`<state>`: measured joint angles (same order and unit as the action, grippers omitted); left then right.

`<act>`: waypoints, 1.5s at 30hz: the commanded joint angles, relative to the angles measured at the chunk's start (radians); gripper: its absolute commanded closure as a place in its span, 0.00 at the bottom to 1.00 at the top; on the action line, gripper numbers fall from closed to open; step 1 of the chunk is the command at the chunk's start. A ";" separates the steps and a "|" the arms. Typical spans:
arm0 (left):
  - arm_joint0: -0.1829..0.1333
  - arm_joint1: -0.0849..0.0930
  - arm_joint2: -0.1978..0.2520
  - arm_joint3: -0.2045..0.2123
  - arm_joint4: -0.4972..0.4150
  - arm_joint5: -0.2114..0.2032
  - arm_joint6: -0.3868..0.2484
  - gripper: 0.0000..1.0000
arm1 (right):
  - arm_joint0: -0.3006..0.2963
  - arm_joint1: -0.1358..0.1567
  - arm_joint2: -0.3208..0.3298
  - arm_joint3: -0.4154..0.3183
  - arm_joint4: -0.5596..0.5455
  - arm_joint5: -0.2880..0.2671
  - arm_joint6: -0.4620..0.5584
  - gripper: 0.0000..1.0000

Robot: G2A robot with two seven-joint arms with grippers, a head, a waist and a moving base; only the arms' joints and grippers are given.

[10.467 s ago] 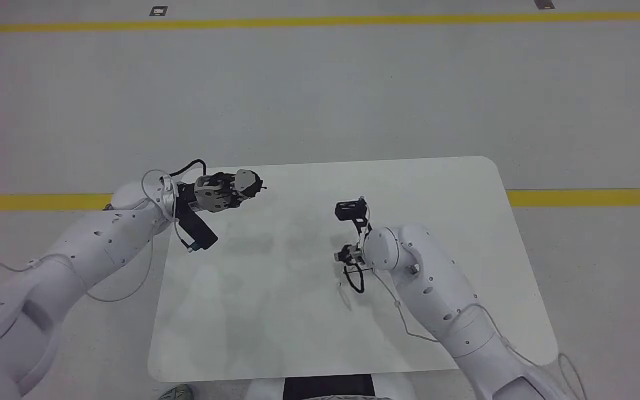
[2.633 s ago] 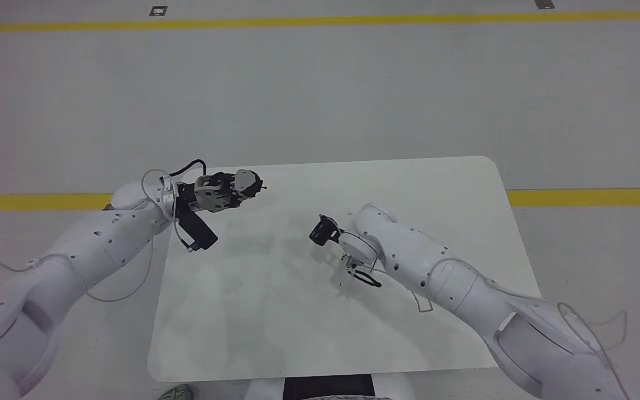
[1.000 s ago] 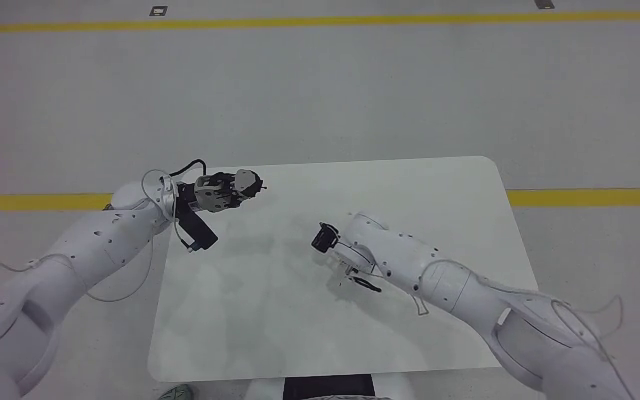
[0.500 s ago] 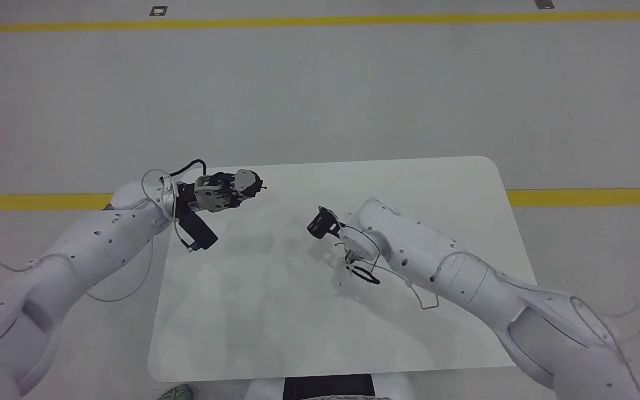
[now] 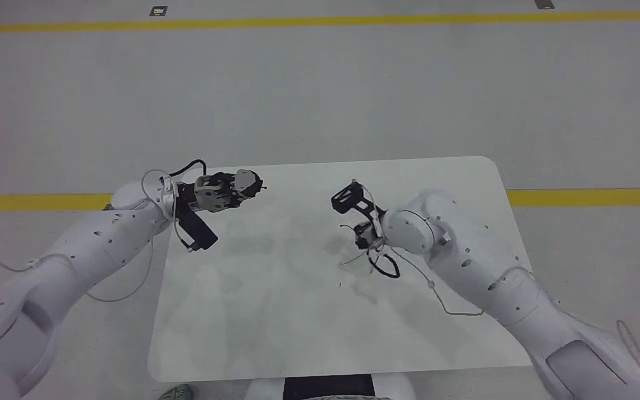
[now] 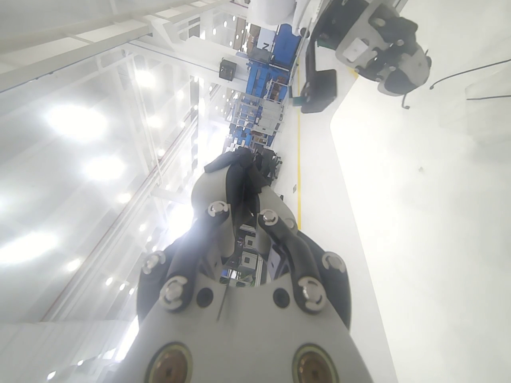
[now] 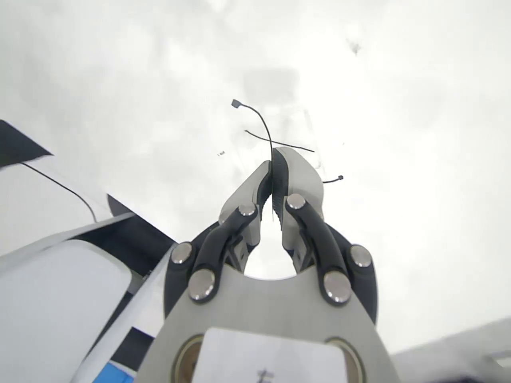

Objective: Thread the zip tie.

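Black and hair-thin, a plastic zip tie [image 7: 263,121] stands pinched between the closed jaws of the right gripper [image 7: 272,165]. Its small square head curls out past the fingertips and its tail pokes through behind the pads, above the white rounded table [image 5: 300,320]. The right wrist view shows two more loose black ties on the tabletop just beyond the fingertips, one lying straight across [image 7: 279,143] and one off to the side with its head turned up [image 7: 333,180]. In the top view these are no more than faint scratches beside the right gripper [image 5: 362,240], which hangs over the middle of the table, well apart from the left gripper [image 5: 250,184] at the far left corner. The left wrist view shows the left gripper [image 6: 239,165] with its dark-padded jaws pressed together and pointing off the table toward the hall. Whether anything is caught between them cannot be told. The same view also shows the right gripper [image 6: 401,81] farther off with the zip tie [image 6: 405,101] dangling from its tips, and thin dark strands [image 6: 459,74] on the white surface near it.
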<state>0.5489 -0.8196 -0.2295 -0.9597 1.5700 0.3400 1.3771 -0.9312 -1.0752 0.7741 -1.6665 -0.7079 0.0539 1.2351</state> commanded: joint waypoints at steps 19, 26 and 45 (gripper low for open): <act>0.000 0.000 0.000 0.000 0.000 0.000 0.000 1.00 | -0.166 0.033 0.201 -0.042 0.255 -0.143 -0.232 1.00; 0.026 -0.002 -0.015 -0.035 0.000 0.000 -0.050 1.00 | -0.204 0.019 0.233 -0.070 0.339 -0.119 -0.495 1.00; -0.047 -0.087 0.059 0.040 0.000 0.000 -0.138 1.00 | -0.268 -0.058 0.168 -0.121 0.547 -0.024 -1.022 1.00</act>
<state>0.5018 -0.8982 -0.1695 -0.9241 1.5700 0.3400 1.2375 -1.2002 -1.1309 0.9465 -1.7873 -0.1629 0.0305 0.2158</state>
